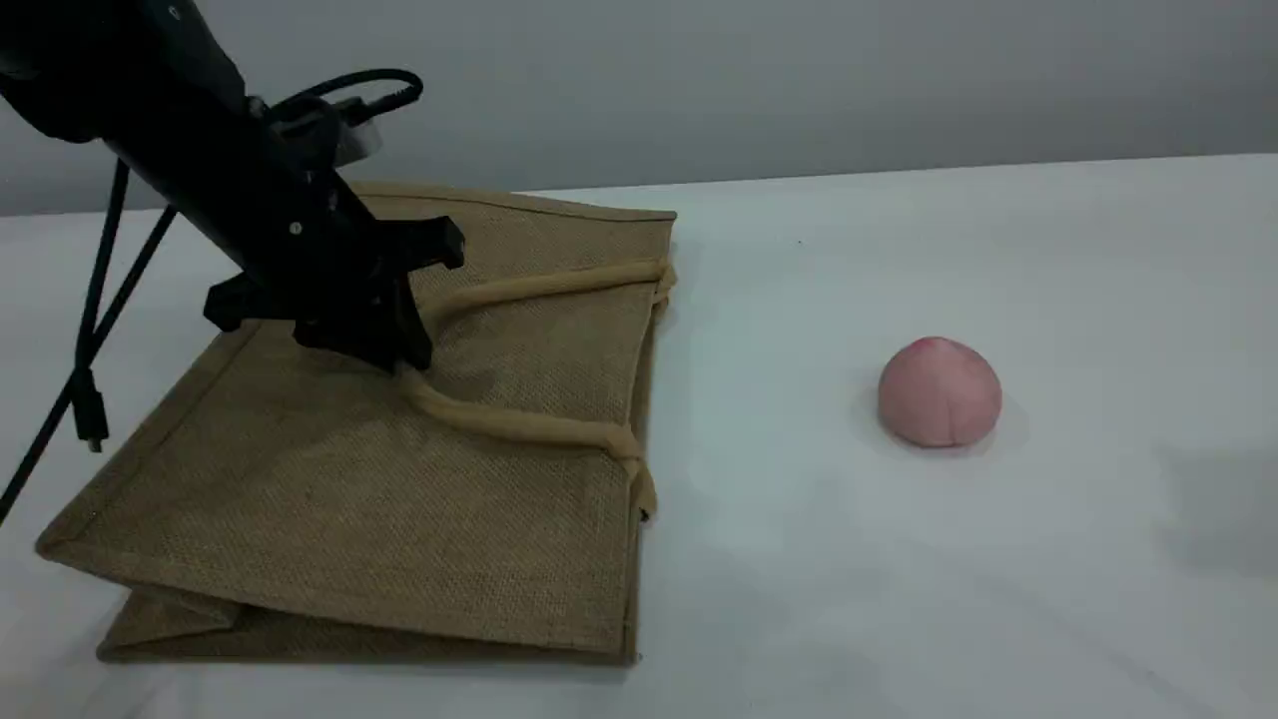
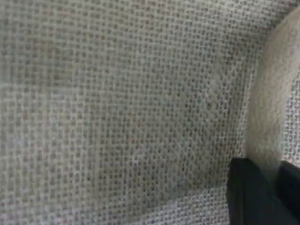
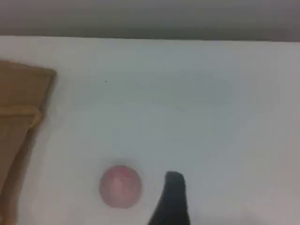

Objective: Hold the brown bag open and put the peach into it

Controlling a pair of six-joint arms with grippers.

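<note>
The brown bag [image 1: 399, 479] lies flat on the white table at the left, its mouth toward the right. Its beige loop handle [image 1: 519, 424] rests on the top panel. My left gripper [image 1: 407, 361] presses down at the bend of that handle and is shut on it. In the left wrist view the handle [image 2: 271, 108] runs down between the dark fingers [image 2: 248, 199] over coarse weave. The peach [image 1: 939, 391] sits alone on the table to the right of the bag. In the right wrist view the peach [image 3: 120, 185] lies just left of my right gripper's one visible fingertip [image 3: 174, 187], apart from it, with nothing held.
A black cable [image 1: 95, 330] hangs from the left arm beside the bag's far left corner. A grey wall [image 1: 799, 80] stands behind the table's back edge. The bag's corner [image 3: 23, 93] shows at the left of the right wrist view.
</note>
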